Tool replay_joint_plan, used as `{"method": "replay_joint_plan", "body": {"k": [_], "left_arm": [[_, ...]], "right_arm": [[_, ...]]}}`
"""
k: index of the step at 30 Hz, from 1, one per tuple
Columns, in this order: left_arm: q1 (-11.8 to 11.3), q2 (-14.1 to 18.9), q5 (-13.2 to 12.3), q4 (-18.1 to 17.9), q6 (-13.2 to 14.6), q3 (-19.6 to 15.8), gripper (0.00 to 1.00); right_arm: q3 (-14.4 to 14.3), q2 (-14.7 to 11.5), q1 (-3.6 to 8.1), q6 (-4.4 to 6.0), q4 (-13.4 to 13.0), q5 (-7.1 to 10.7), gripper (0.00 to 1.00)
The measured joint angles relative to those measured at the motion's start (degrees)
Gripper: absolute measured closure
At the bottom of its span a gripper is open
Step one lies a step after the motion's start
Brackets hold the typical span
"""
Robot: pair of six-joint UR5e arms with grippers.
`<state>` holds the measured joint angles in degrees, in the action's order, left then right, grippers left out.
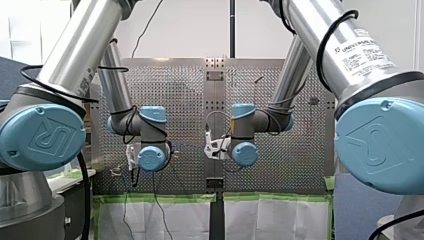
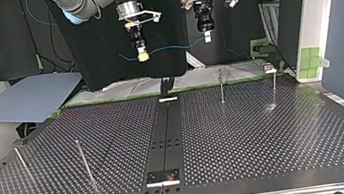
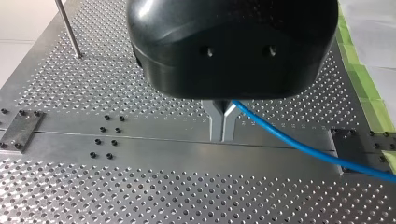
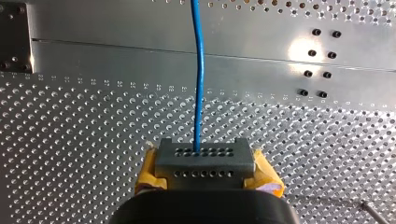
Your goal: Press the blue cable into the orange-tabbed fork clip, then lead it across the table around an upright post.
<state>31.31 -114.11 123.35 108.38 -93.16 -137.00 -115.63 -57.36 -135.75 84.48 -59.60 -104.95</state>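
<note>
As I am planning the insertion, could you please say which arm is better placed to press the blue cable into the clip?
Probably my right: in the top view my right gripper, shut on the blue cable, hangs closer to the dark clip than my left gripper, which also grips it.

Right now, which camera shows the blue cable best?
The top view: the blue cable hangs in the air between my right gripper and my left gripper. Each wrist view shows only the stretch leaving its own gripper; the front view hardly shows it.
</note>
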Motion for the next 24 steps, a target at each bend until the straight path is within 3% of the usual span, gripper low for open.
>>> {"method": "replay_joint_plan", "body": {"k": [24], "left_arm": [[1.2, -0.6, -1.0, 3.2, 0.0, -3.1, 1.00]], "right_arm": [[-0.1, 0.0, -0.08, 0.00, 0.1, 0.00, 1.00]]}}
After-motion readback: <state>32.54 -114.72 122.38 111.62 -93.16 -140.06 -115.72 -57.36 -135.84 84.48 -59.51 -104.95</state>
